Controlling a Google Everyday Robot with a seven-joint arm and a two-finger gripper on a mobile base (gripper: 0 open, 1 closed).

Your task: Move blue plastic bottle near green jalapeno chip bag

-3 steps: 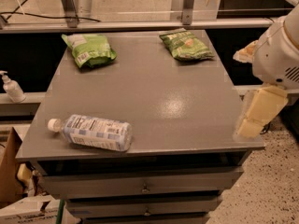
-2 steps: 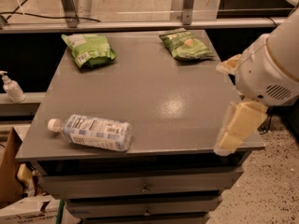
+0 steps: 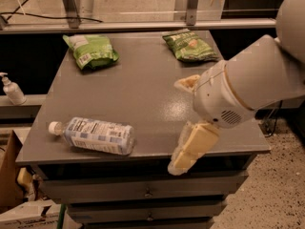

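The blue plastic bottle (image 3: 95,136) lies on its side near the front left edge of the grey table (image 3: 143,89), white cap pointing left. The green jalapeno chip bag (image 3: 190,45), olive with a pale tan picture, lies at the back right of the table. My gripper (image 3: 177,125) hangs over the front right part of the table, to the right of the bottle and apart from it. Its cream fingers (image 3: 193,147) are spread open and hold nothing. The white arm fills the right side of the view.
A brighter lime-green bag (image 3: 90,50) lies at the back left of the table. A small white pump bottle (image 3: 12,89) stands on a ledge to the left. A cardboard box (image 3: 8,175) sits on the floor at lower left. Drawers (image 3: 147,192) are under the table.
My arm has swung left from beside the table's right edge to over its front right part, closer to the bottle. The bottle and both bags have not moved.
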